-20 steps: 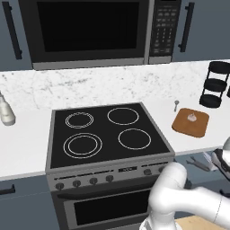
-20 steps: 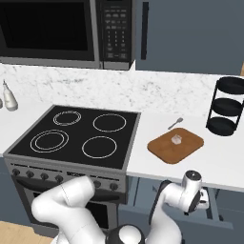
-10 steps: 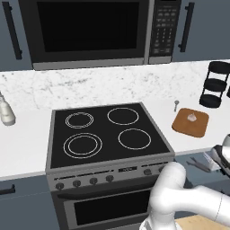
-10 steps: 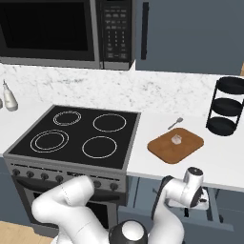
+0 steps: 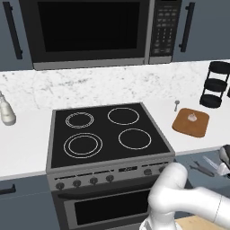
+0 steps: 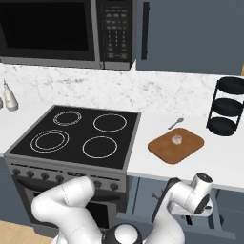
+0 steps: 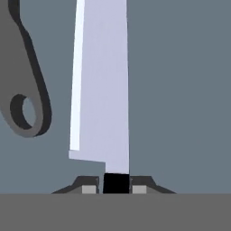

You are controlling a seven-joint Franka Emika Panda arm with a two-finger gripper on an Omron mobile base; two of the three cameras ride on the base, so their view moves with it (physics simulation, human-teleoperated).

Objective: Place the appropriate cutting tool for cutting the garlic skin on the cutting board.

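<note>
Stove centre, white desk to its right carrying the cutting board with the garlic on top, small spoon just behind the board, black tiered rack further right. Open drawer under the desk, arm reaching down into it. Knife lies in the drawer, blade pointing away from the hand, scissor-like tool beside it, apart. Fingers sit either side of the black handle right where it meets the blade, apparently pinching it; contact looks made but can't be sure it's firm. Step in hand: grasp of the knife, nearly done. Next: confirm grip, lift straight up clear of the drawer front and scissors, swing over the desk, lay it flat on the board without knocking the garlic
</note>
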